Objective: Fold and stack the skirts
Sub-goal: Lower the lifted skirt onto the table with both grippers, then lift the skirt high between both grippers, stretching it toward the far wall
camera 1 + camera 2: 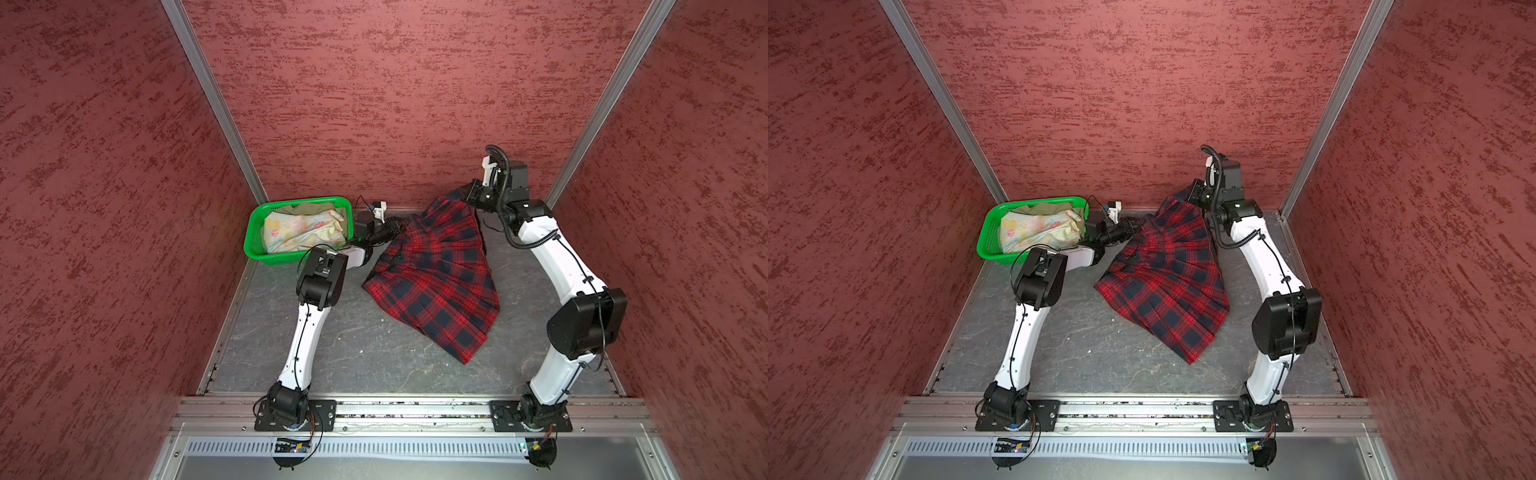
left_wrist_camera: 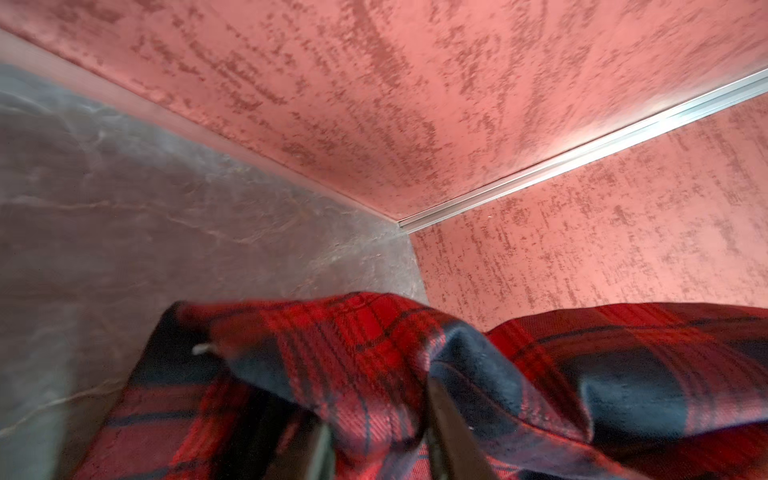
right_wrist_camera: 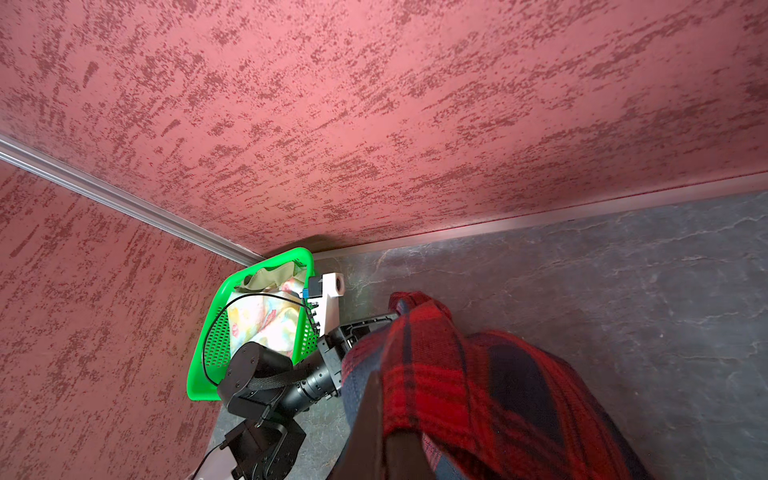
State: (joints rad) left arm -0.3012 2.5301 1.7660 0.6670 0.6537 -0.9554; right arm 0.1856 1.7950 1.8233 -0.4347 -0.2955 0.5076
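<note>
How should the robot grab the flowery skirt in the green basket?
Pinch the raised, crumpled fold on top of the flowery skirt, coming straight down from above. The walls of the green basket surround its sides, and it fills the basket, so probably only the top is free.

green perforated basket (image 1: 254, 232) in far-left corner, grey marbled tabletop (image 1: 353, 353), red textured walls (image 1: 374, 104)

Three skirts (image 1: 432, 282), one basket (image 1: 248, 239), two arms (image 1: 301, 336).
</note>
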